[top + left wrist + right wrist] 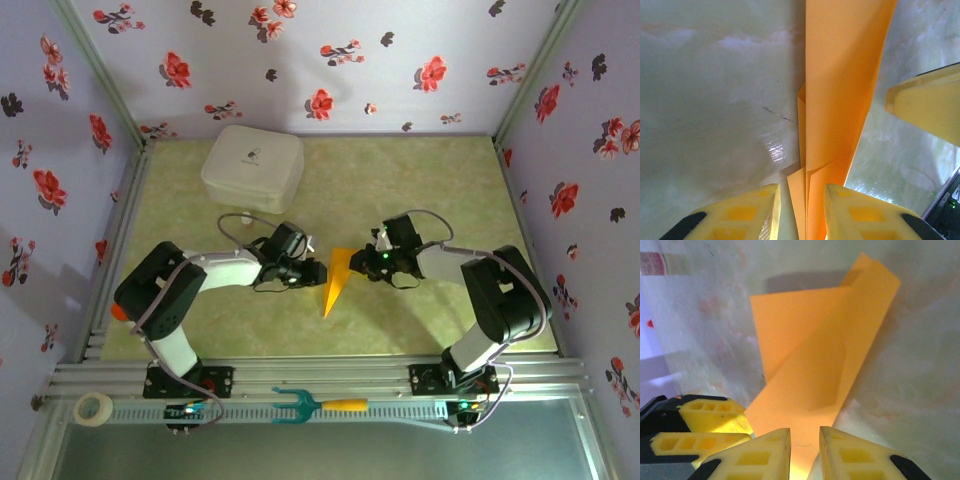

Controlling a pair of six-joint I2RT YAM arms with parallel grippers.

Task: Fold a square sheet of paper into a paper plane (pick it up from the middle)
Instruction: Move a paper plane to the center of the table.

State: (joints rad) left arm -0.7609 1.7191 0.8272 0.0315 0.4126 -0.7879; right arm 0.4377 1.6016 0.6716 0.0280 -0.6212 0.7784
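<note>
**Flanking an orange dart, both pincers stand narrowly apart**

Lying at the middle of the table (pixel 430 190), the paper plane (pixel 337 279) is a narrow wedge of matt orange-yellow paper; its broad end points toward the far wall and its sharp tip toward the arm bases. The left gripper (pixel 312 268) is just beside its left edge and the right gripper (pixel 364 262) just beside its right edge.

From the left wrist, the left gripper (pixel 802 212) shows two blunt yellow plastic fingers (pixel 740 217) with a slim gap between them; the plane's (pixel 840 95) layered edges run into that gap, and a sliver of table shows beside the paper, so the jaws are slightly apart rather than pressed on it. The folds are crisp, with a long straight crease up the sheet; a yellow finger (pixel 925 102) of the other arm sits at the right.

From the right wrist, the right gripper (pixel 805 455) also has a narrow gap, with the paper (pixel 810 370) running down to it; one flap is lifted and throws a soft shadow.

The table top is glossy, marbled pale green. A white, rounded, lidded plastic box (pixel 252 165) stands well apart at the far left; a roll of tape (pixel 95 407) and a teal fork-shaped tool (pixel 300 404) with a yellow handle lie on the ribbed metal rail at the near edge.
</note>
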